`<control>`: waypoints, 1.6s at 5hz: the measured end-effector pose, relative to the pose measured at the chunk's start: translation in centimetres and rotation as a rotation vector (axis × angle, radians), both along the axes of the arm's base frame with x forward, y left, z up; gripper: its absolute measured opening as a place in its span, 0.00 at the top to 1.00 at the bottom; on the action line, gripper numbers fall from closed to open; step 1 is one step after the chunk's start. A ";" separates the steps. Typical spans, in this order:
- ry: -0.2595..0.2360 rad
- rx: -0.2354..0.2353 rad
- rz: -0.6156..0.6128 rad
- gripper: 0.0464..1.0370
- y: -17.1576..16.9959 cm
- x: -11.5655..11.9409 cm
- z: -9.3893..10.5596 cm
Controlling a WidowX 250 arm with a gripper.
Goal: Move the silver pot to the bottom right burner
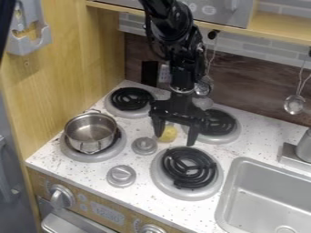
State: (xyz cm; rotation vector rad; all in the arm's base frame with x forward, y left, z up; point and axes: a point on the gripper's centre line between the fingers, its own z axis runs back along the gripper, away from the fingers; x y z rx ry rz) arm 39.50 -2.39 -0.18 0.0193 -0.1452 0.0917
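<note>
One silver pot (90, 132) sits upright before you on the near left burner (77, 154), its open mouth upward. Just right of the pot you find a small gray knob (144, 145); a second, larger knob (121, 176) lies nearer you. Farther right is the black gripper (175, 139) — fingers spread, pointing down — apart from the pot, with a yellow object (168, 134) seen beside its left finger. To your near right lies the target burner (189, 173), a black coil in a silver pan; beyond it, the sink (273, 182).
</note>
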 end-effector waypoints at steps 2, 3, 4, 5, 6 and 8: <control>0.058 -0.029 0.029 0.04 0.7 -0.9 -1.9; 0.057 -0.027 0.068 0.04 2.9 -0.6 -1.6; 0.036 -0.002 0.130 0.04 7.1 -0.2 -1.1; 0.015 -0.001 0.157 0.04 9.5 0.2 -0.5; 0.006 0.000 0.189 0.04 11.3 0.3 0.1; 0.097 -0.018 0.266 0.04 13.5 -0.3 -3.2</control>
